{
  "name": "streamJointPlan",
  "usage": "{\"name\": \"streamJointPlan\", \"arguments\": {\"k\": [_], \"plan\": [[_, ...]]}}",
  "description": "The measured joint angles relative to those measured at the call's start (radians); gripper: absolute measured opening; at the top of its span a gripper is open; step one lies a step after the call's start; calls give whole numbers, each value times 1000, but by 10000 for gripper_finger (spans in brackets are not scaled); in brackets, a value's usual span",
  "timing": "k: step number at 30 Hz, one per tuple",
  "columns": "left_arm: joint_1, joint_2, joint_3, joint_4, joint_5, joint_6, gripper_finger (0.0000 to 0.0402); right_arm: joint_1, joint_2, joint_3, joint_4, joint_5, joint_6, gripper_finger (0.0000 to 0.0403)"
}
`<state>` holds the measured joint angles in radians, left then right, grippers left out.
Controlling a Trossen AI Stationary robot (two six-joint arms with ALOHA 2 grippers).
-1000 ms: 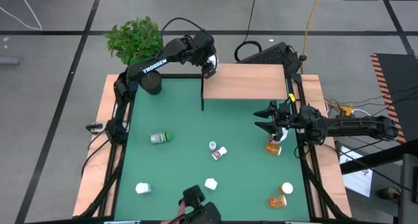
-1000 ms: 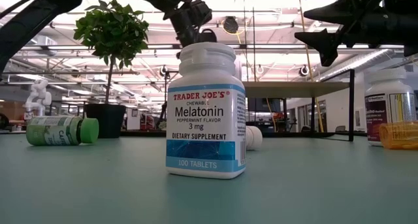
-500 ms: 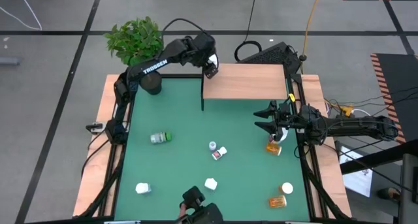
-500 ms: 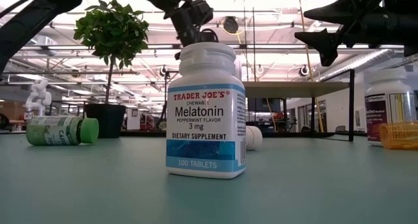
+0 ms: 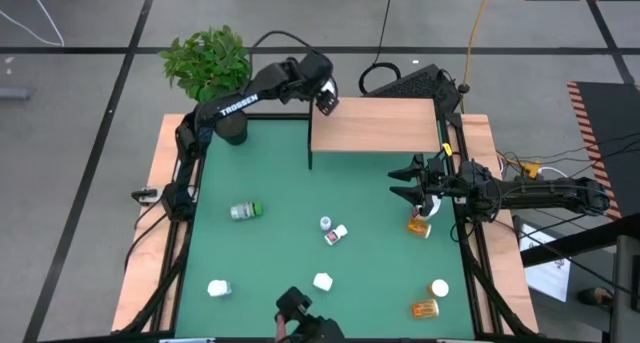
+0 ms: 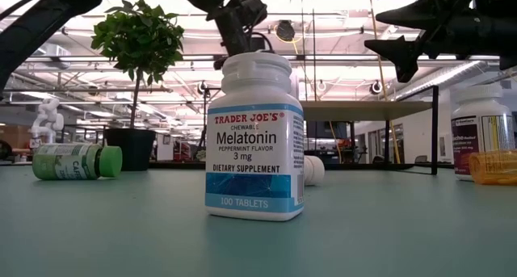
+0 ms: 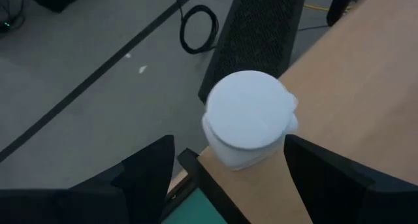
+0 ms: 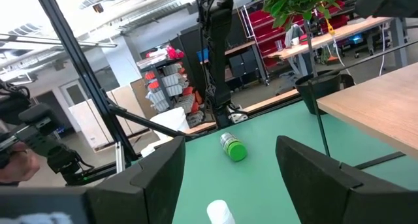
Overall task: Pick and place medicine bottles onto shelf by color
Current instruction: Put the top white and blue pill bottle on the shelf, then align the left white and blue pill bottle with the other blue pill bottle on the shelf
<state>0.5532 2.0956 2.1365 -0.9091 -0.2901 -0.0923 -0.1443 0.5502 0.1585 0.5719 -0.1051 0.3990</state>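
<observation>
A white bottle (image 7: 248,119) stands on the far left corner of the light-wood shelf (image 5: 375,125). My left gripper (image 5: 326,97) hangs over it pointing down, open, with a finger on either side (image 7: 228,152). My right gripper (image 5: 408,180) is open and empty above the mat's right side, also seen in the low view (image 6: 400,47). Below it stand a white bottle (image 5: 431,207) and an amber bottle (image 5: 418,226) lying on its side. A green-capped bottle (image 5: 245,211) lies on the mat at the left. The Melatonin bottle (image 6: 254,140) stands upright near the front. My left gripper has a clear gap between one finger (image 7: 147,175) and the white bottle. The other finger (image 7: 307,165) stands right at the bottle's side (image 7: 287,129); I cannot tell whether it touches.
More small bottles are scattered on the green mat (image 5: 280,253): two at the middle (image 5: 332,229), white ones at the front (image 5: 218,288), an amber one (image 5: 425,308) at the front right. A potted plant (image 5: 205,63) stands at the far left corner.
My left gripper has gone a little toward the table's far right, over the shelf's far left corner, and slightly up. My right gripper has kept still.
</observation>
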Motion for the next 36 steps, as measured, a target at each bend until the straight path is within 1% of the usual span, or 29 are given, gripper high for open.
{"name": "streamJointPlan", "arguments": {"k": [9, 11, 15, 17, 22, 24, 26, 32, 33, 36], "plan": [[-25, -2, 0, -4, -1, 5, 292, 0, 0, 0, 0, -5, 8, 235], [-29, -15, 0, -28, -3, 14, 292, 0, 0, 0, 0, -26, 8, 235], [-48, -67, 0, -72, -13, 38, 292, 0, 0, 0, 0, -31, 5, 235], [-64, -96, 0, -93, -35, 41, 292, 0, 0, 0, 0, -31, -4, 235], [-136, -187, 1, -235, -60, 57, 292, 0, 0, 0, 10, -56, -20, 235], [-182, -215, 1, -329, -73, 43, 292, 0, 0, 0, 23, -78, -22, 235], [-243, -231, 1, -407, -111, 4, 292, 0, 0, 0, 34, -103, -22, 235], [-489, -253, 1, -635, -253, -209, 292, 1, 0, 0, 66, -151, -15, 235], [-535, -254, 1, -663, -262, -248, 292, 2, 0, 0, 72, -161, -12, 235], [-678, -255, -23, -655, -261, -327, 292, 2, -1, 0, 99, -191, -10, 235]]}}
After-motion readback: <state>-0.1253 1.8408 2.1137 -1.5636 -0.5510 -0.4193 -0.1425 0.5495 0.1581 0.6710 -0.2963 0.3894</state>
